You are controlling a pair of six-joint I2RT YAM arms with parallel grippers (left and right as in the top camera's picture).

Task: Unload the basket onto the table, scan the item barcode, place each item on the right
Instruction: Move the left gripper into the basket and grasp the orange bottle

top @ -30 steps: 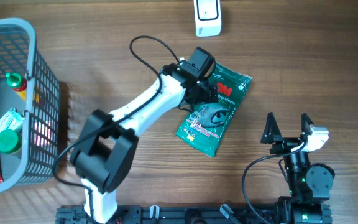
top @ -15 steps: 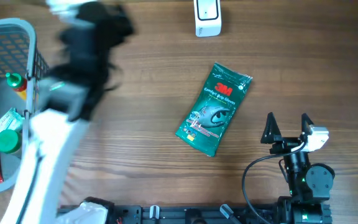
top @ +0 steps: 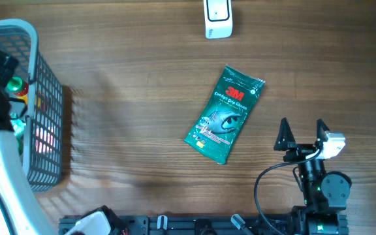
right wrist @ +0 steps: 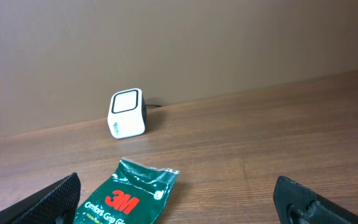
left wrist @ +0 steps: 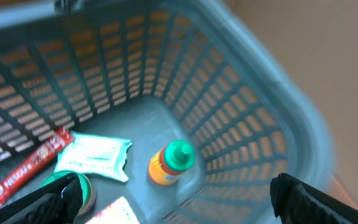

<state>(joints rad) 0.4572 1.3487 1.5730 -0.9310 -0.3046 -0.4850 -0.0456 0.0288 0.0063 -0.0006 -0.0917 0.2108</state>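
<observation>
On the worktop (top: pixel 142 78), well apart from the basket (top: pixel 47 98), the green glove packet (top: pixel 225 114) lies flat between the scanner (top: pixel 218 17) and the right gripper (top: pixel 301 127), which is spread wide and empty. The packet looks light, floppy and slick, so a pinch on an edge seam seems safest. The left gripper (left wrist: pixel 179 193) hovers released above the basket.
</observation>
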